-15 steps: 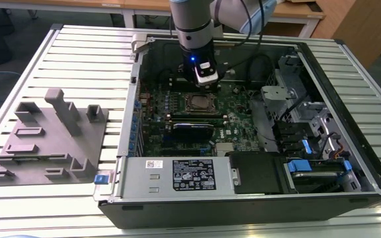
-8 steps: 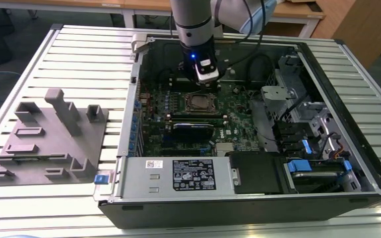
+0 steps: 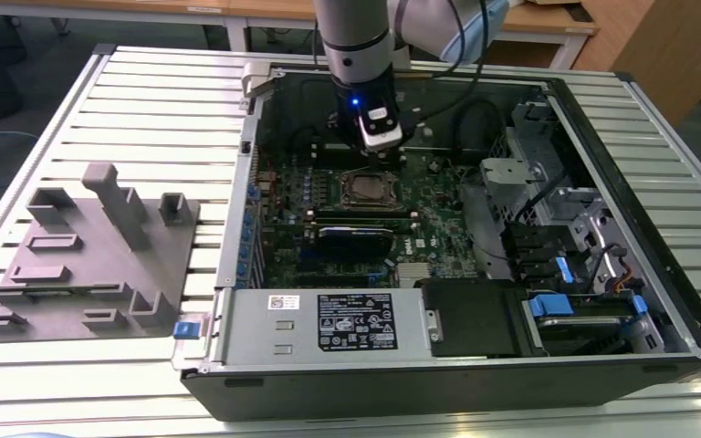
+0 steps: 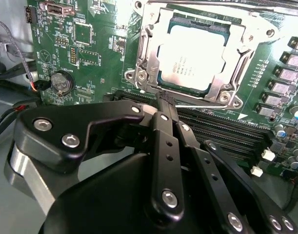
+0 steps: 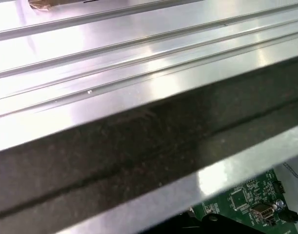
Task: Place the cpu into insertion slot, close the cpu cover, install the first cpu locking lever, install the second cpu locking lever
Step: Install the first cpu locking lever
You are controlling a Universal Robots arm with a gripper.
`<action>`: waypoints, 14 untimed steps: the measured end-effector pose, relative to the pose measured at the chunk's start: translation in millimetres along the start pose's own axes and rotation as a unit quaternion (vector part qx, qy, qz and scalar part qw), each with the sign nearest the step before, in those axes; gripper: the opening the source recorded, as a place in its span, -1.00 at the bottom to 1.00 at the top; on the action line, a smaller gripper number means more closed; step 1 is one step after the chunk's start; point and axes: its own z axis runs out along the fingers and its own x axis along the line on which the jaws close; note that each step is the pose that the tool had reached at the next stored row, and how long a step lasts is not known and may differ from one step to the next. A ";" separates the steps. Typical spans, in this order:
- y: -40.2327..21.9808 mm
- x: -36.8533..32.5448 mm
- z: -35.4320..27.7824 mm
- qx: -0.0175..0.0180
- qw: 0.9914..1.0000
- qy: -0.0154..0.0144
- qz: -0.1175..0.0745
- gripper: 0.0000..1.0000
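We see the gripper hanging inside the open computer case, just above the socket on the green board. In the second wrist view its black fingers are drawn together to a narrow tip, and we can make out nothing between them.

The chip lies flat in the socket with its silver-grey top up. The silver cover frame lies down around it, and its cut-out shows the chip's top. Fine grey print runs across that top, too small for us to read.

The finger tip sits just beside the frame's near edge, between it and the long black memory slots. We cannot tell whether it touches the frame. A round coin battery sits well apart on the board.

In the exterior view a black-and-white label covers part of the silver power supply box, with a small white sticker beside it. We cannot read their print.

A grey parts holder lies on the slatted metal table, at the exterior view's left of the case. The first wrist view shows those slats, a dark case edge and a corner of the board.
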 end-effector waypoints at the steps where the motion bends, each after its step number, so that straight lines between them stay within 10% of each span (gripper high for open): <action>1: 0.4 0.2 0.0 0.000 1.000 0.000 0.000 -0.79; 14: 3.1 3.3 -0.3 -0.002 1.000 0.001 0.002 -0.79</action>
